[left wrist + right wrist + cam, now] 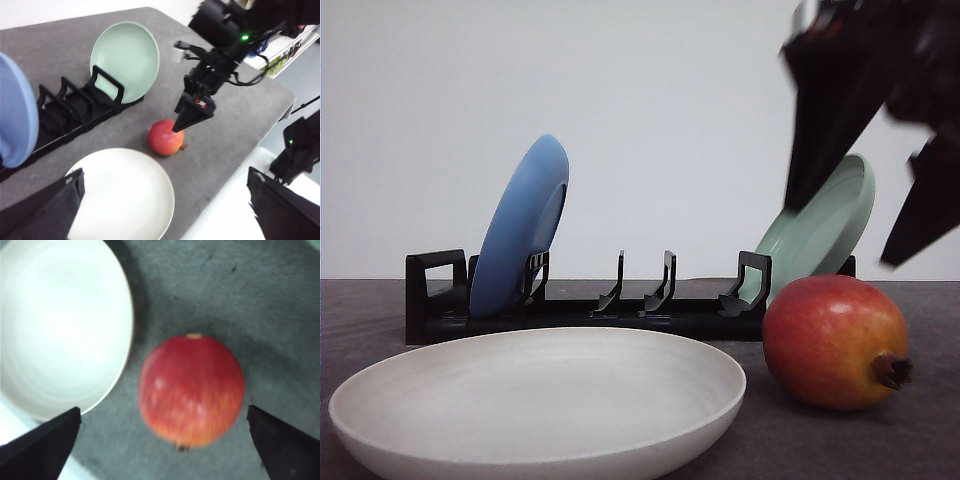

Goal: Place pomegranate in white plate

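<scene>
The pomegranate (835,340) lies on the dark table just right of the white plate (520,400), its brown crown pointing right. My right gripper (847,233) hangs open directly above the fruit, not touching it. In the right wrist view the pomegranate (192,390) sits between the two spread fingers (40,447), with the white plate (60,325) beside it. The left wrist view looks down from high up on the pomegranate (165,138), the white plate (120,195) and the right gripper (192,112). My left gripper (165,220) is open and holds nothing.
A black dish rack (590,310) stands behind the plate. It holds a blue plate (520,225) at its left end and a pale green plate (820,235) at its right end, close behind the right gripper. The table edge (225,195) runs near the fruit.
</scene>
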